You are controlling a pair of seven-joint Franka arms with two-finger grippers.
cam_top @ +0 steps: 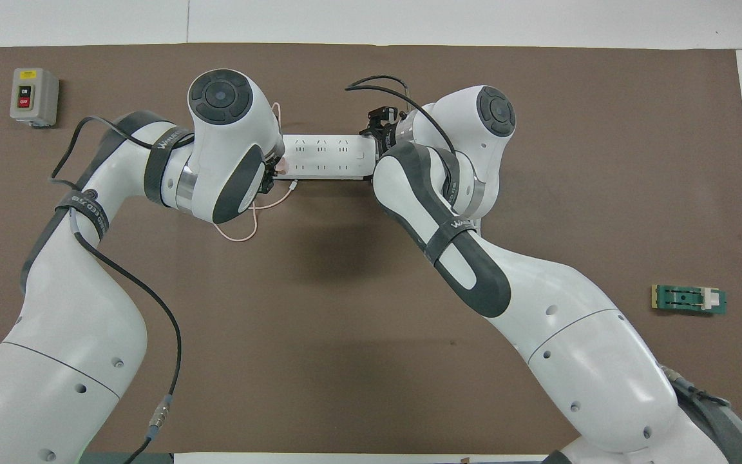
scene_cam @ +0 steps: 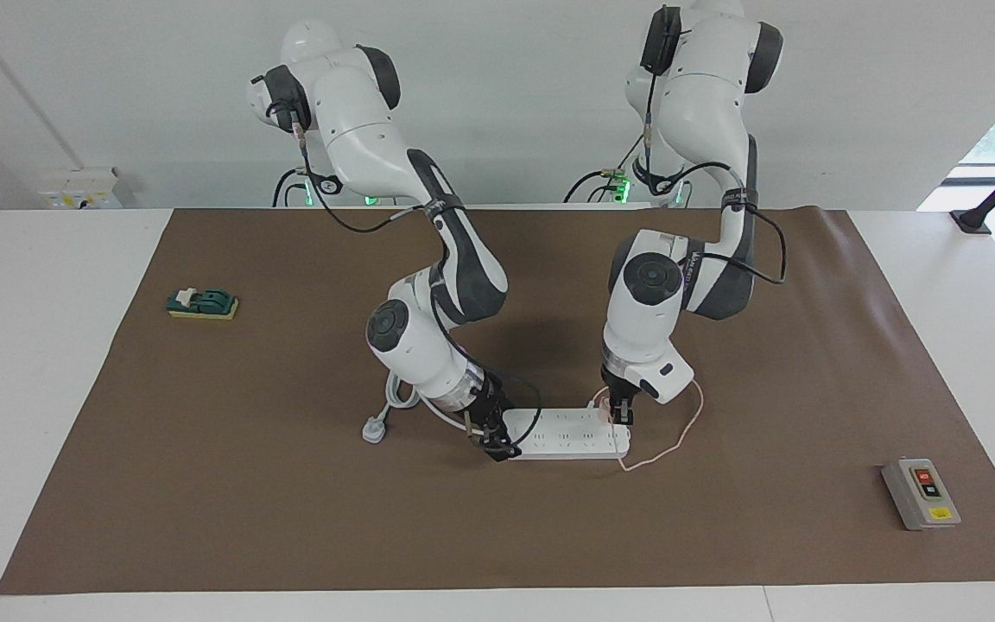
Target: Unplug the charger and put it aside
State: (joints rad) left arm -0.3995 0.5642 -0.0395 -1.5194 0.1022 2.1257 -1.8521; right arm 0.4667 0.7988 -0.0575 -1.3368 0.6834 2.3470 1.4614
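Observation:
The small pale-pink charger (cam_top: 281, 165) sits plugged into the white power strip (scene_cam: 562, 434) at the strip's end toward the left arm's end of the table. My left gripper (scene_cam: 619, 416) comes straight down on the charger (scene_cam: 605, 403) and is shut on it. Its thin pink cable (scene_cam: 681, 432) loops over the mat beside the strip, and the same cable (cam_top: 242, 233) shows under my left wrist. My right gripper (scene_cam: 498, 447) is down at the strip's other end, touching it. In the overhead view the right gripper (cam_top: 380, 129) is partly hidden by its own forearm.
A white three-pin plug (scene_cam: 373, 429) with a thick white cord lies by the right gripper. A grey switch box (scene_cam: 921, 494) stands toward the left arm's end of the table. A green block (scene_cam: 202, 304) lies toward the right arm's end. A brown mat (scene_cam: 290, 518) covers the table.

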